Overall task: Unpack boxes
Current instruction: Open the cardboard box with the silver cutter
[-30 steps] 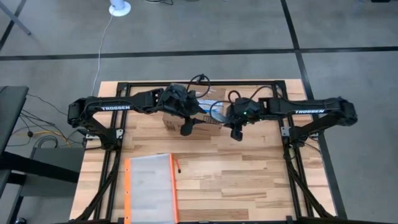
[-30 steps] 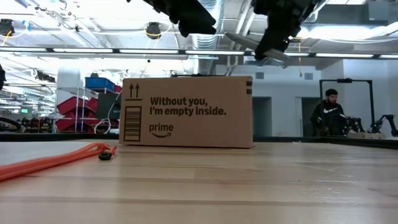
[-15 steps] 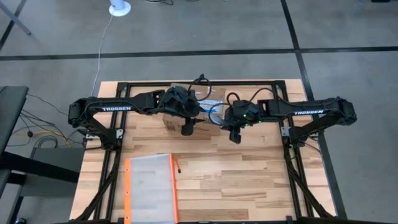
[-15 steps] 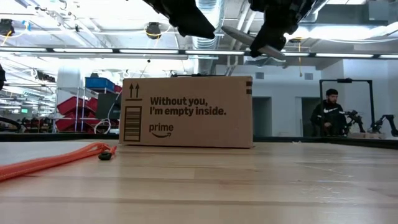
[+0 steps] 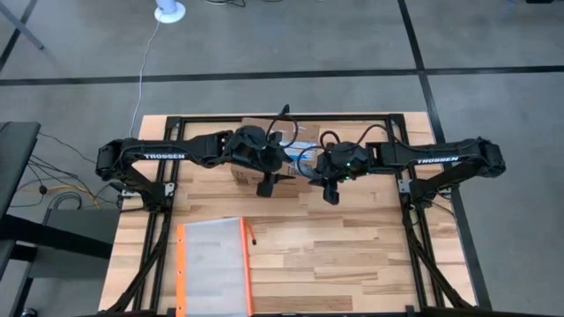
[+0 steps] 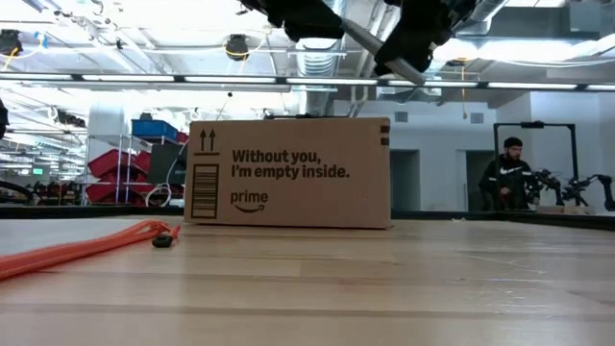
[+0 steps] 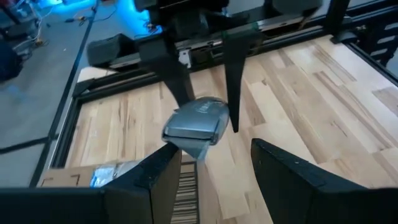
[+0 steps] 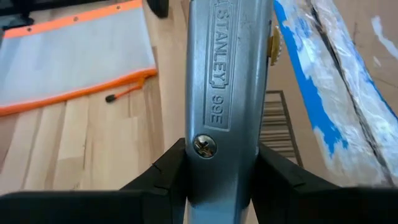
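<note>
Toward the far edge of the table (image 5: 352, 238), between your two arms, the brown cardboard box (image 6: 288, 173) sat upright with its flaps shut and its long axis running from left to right. In the right wrist view a blue-and-white tape strip (image 8: 336, 81) ran along the box top just beside the tool, with a barcode (image 8: 278, 127) below it.

Your right claw (image 8: 217, 168) was clamped on a grey Stanley utility knife (image 8: 227, 81), fingers closed against the handle on both sides. In the high view that claw (image 5: 332, 187) hung over the box's right end, near its front edge, with the knife reaching toward the left arm; in the low view the knife (image 6: 384, 53) was tilted and clearly above the box top, not touching it. I could not make out the blade tip.

Your left claw (image 7: 211, 165) was spread wide and held nothing, hanging over the box's left part (image 5: 263, 183), with the knife's end (image 7: 194, 124) showing just ahead of its fingers.

So the tape seam lay below the knife and a little toward the table's far side, running the same way as the box. My judgement: your right arm was the nearer one for the cut, and you would have needed to lower it and draw along that axis.

The orange-edged clear pouch (image 5: 211, 264) lay well apart, near the front.
</note>
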